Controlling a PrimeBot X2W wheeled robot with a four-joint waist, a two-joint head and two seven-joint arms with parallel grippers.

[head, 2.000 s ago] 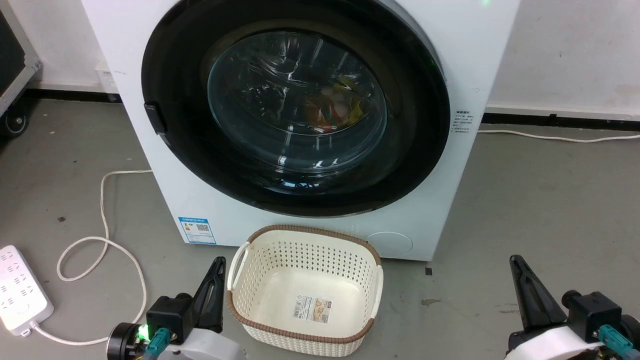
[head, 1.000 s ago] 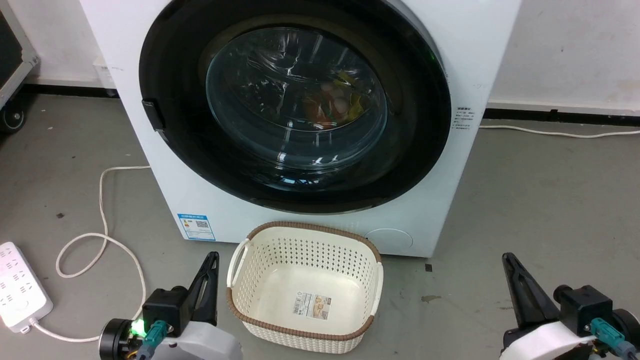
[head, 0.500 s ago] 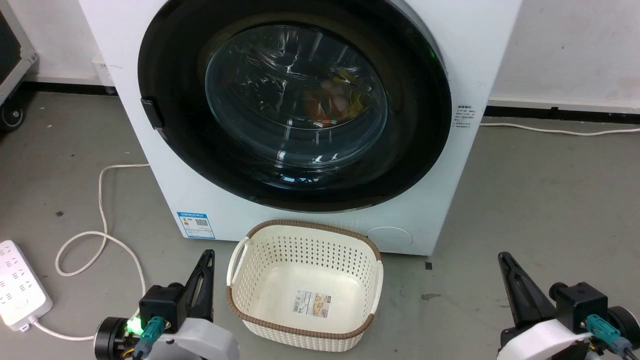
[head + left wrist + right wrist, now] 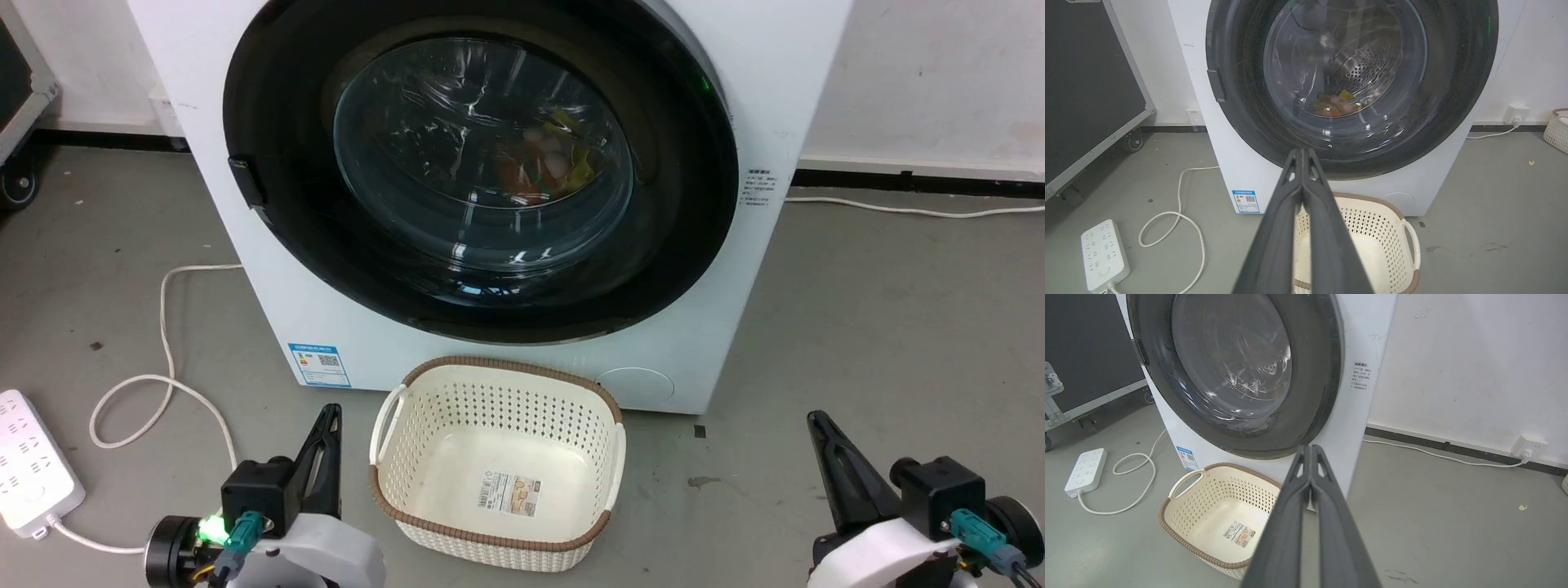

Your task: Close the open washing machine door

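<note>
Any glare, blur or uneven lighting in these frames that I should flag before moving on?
Head view: white glare streaks cross the washing machine door glass, and a green light flares behind the left gripper; otherwise sharp and evenly lit. Left wrist view: reflections veil the glass, drum holes readable. Right wrist view: the right gripper looms large, hiding part of the basket; shadows faint.

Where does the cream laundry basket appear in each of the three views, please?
Head view: laundry basket at bottom centre.
Left wrist view: bottom, right of centre, partly behind the left end effector.
Right wrist view: lower left.
Shared landmark: the blue label on the washing machine's lower front.
</note>
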